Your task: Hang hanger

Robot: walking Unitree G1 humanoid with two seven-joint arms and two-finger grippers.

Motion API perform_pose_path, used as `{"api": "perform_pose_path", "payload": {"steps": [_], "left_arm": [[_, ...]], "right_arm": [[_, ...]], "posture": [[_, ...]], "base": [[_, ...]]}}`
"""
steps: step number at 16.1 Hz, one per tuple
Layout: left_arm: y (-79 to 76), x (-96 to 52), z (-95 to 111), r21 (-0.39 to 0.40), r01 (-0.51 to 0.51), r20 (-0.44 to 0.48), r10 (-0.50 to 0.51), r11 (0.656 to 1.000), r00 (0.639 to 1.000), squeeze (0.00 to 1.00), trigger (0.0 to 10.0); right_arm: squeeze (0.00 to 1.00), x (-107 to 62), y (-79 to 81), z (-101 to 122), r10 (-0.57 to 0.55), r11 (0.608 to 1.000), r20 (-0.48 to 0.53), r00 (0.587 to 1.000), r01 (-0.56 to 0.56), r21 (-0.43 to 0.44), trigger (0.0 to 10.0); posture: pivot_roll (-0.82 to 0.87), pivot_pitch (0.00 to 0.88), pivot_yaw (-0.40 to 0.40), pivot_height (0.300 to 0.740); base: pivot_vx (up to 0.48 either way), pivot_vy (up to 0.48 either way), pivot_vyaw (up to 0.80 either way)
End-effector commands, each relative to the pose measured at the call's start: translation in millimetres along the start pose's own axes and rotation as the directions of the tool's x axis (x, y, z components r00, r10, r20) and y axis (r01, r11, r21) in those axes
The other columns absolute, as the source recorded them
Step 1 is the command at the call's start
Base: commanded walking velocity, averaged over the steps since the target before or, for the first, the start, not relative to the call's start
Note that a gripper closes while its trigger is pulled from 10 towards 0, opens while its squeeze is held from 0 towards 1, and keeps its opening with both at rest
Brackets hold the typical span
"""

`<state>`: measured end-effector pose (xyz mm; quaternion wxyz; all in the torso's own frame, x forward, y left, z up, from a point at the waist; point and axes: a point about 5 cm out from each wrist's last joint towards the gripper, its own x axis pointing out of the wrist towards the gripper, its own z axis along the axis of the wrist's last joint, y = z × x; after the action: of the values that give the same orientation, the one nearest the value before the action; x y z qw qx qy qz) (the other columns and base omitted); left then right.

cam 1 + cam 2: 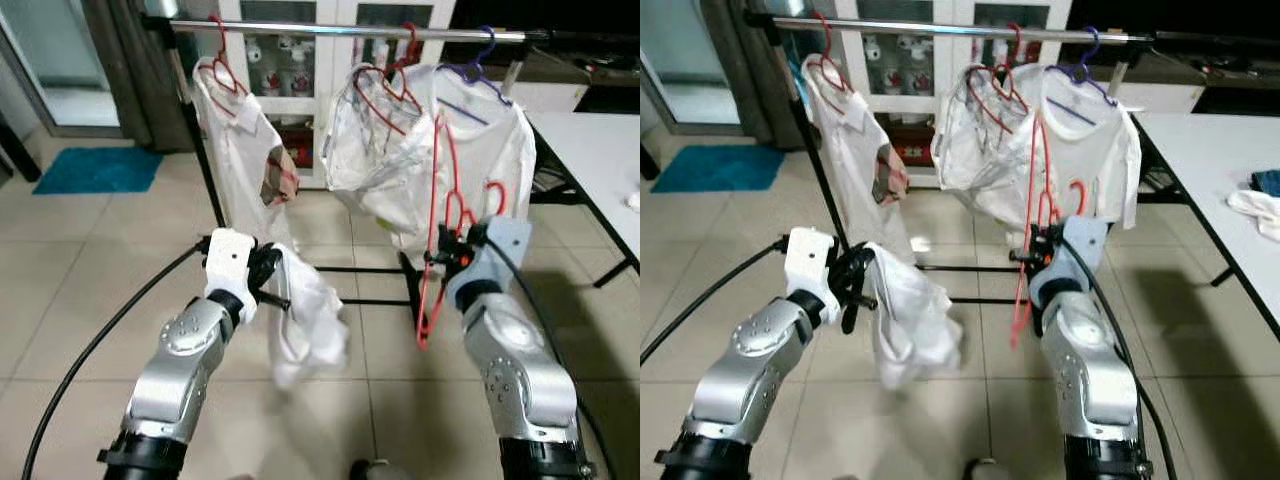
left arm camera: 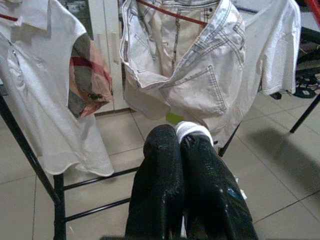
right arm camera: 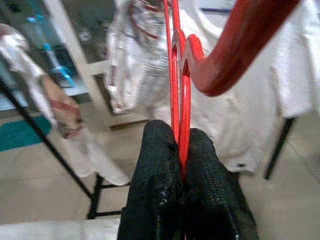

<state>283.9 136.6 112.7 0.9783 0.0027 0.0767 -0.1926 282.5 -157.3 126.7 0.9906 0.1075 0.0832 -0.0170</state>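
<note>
The right gripper [image 1: 447,245] is raised in front of the clothes rack, its two black fingers [image 3: 155,165] pressed together on the wire of a red hanger [image 1: 440,220], which is empty and held edge-on so that its frame runs up above the gripper and down below it, with the hook [image 1: 494,193] curling just beside the wrist. The hanger is in the gripper's hold, below the rail [image 1: 350,31], close in front of the garments already hung there. Directly ahead of this gripper hang a white T-shirt [image 1: 500,150] on a purple hanger [image 1: 482,62] and, beside it, a pale denim garment [image 1: 375,150] on another red hanger [image 1: 385,90]. The left gripper [image 1: 272,280] is held at about the same height, off to the side of the right one, its fingers [image 2: 165,190] clamped shut on a white garment [image 1: 305,320] that droops below it toward the tiled floor [image 1: 100,270]. Ahead of the left gripper a white polo shirt [image 1: 240,140] with a plaid-lined sleeve hangs from a red hanger [image 1: 222,65] near the rail's end. A white table [image 1: 590,150] stands well out to the right gripper's outer side.
</note>
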Motion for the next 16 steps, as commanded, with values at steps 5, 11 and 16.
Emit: {"api": "perform_pose_path", "payload": {"steps": [5,11,16], "left_arm": [[-4.6,7.9,9,0.027,0.017,0.016,-0.018,1.000,1.000,0.00,10.0],[-8.9,5.2,15,0.047,0.043,0.040,-0.045,0.998,0.998,0.00,10.0],[-6.4,4.1,19,0.023,0.019,0.055,-0.020,1.000,0.998,0.00,10.0]], "right_arm": [[0.00,-3.0,-17.3,5,-0.096,0.993,0.026,0.995,0.098,-0.066,10.0],[0.00,0.4,-12.1,9,-0.159,0.978,0.147,0.976,0.176,-0.113,10.0],[0.00,3.9,-6.3,5,-0.134,0.984,0.130,0.982,0.147,-0.098,10.0]], "posture": [[-0.10,0.000,0.040,0.740],[-0.07,0.000,0.028,0.740],[-0.06,0.002,0.024,0.740]], "base": [[0.000,0.000,-0.80],[0.000,0.000,-0.80],[0.000,0.000,-0.80]]}}
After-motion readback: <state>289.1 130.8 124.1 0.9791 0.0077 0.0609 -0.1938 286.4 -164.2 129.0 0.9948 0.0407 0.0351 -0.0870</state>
